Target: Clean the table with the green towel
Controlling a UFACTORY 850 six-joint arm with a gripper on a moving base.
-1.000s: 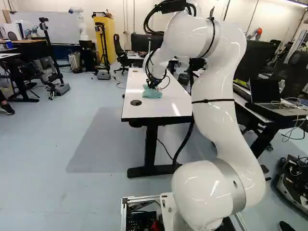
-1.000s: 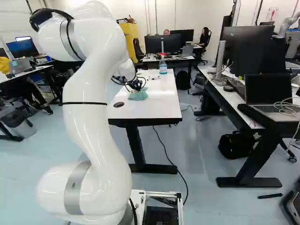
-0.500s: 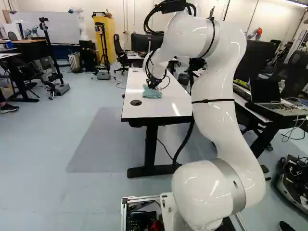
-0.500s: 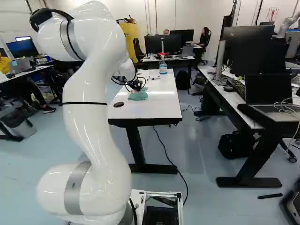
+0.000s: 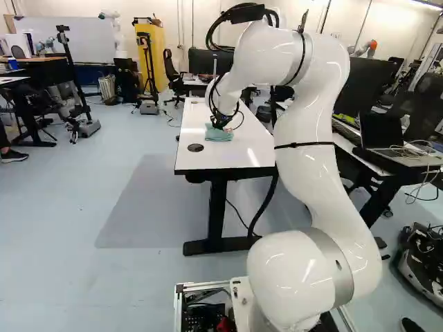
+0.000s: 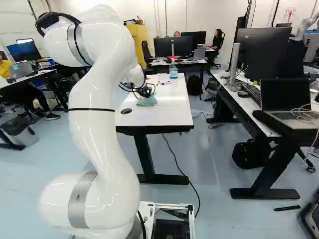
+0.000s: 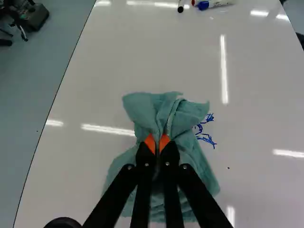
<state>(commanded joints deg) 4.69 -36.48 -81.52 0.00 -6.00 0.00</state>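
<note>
The gripper point(image 5: 219, 126) is low over the white table point(image 5: 239, 155), at the green towel point(image 6: 148, 102). In the wrist view the gripper point(image 7: 157, 144) is shut on a fold of the green towel point(image 7: 147, 107), its orange pads point(image 7: 149, 142) close together with cloth pinched between them. The towel lies bunched on the tabletop, spreading ahead of and under the fingers. Blue pen marks point(image 7: 205, 137) show right beside the towel's edge, partly next to the cloth; whether more lie beneath it is hidden.
Markers point(image 7: 213, 4) lie farther ahead on the table, and a spray bottle point(image 6: 173, 71) stands near its far end. A round black grommet point(image 5: 196, 147) is at the near left. To the right, a desk holds a laptop point(image 6: 286, 102) and monitors.
The arm's upper part has shifted slightly, leftward in the left base view and rightward in the right base view. Gripper and towel have barely moved; the base stands still.
</note>
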